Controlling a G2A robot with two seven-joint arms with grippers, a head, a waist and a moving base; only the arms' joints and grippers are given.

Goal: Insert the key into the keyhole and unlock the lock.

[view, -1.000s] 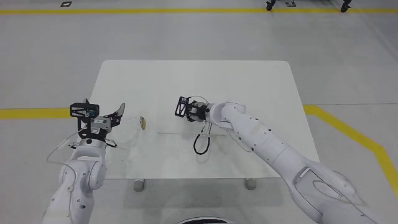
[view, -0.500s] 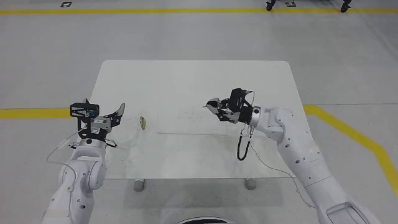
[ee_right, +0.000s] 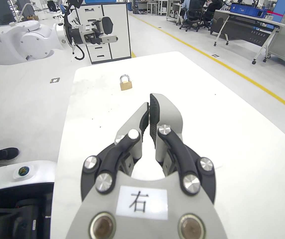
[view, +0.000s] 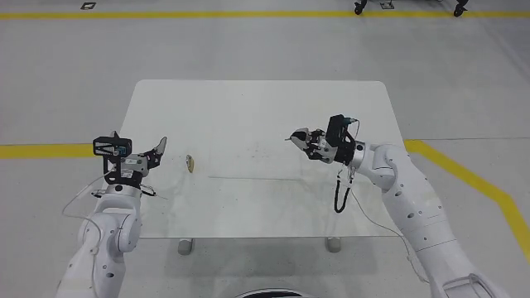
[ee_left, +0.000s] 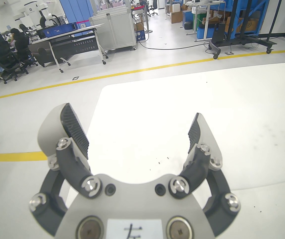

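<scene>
A small brass padlock with a silver shackle lies on the white table, toward its left side; the right wrist view shows this padlock well ahead of the fingers. My right gripper hovers over the table's right-middle part, pointing at the lock. Here the right gripper is shut, pads pressed together, and a thin key can be made out between them. My left gripper sits at the table's left edge, just left of the padlock. It is open with nothing between its fingers.
A black cable hangs from the right arm over the table's front part. Faint dark specks mark the table surface. Yellow floor lines run past both sides of the table.
The right arm has swung from the table's middle, near the padlock, back to the right. Its gripper now points left from farther off. The left arm and padlock have not moved.
</scene>
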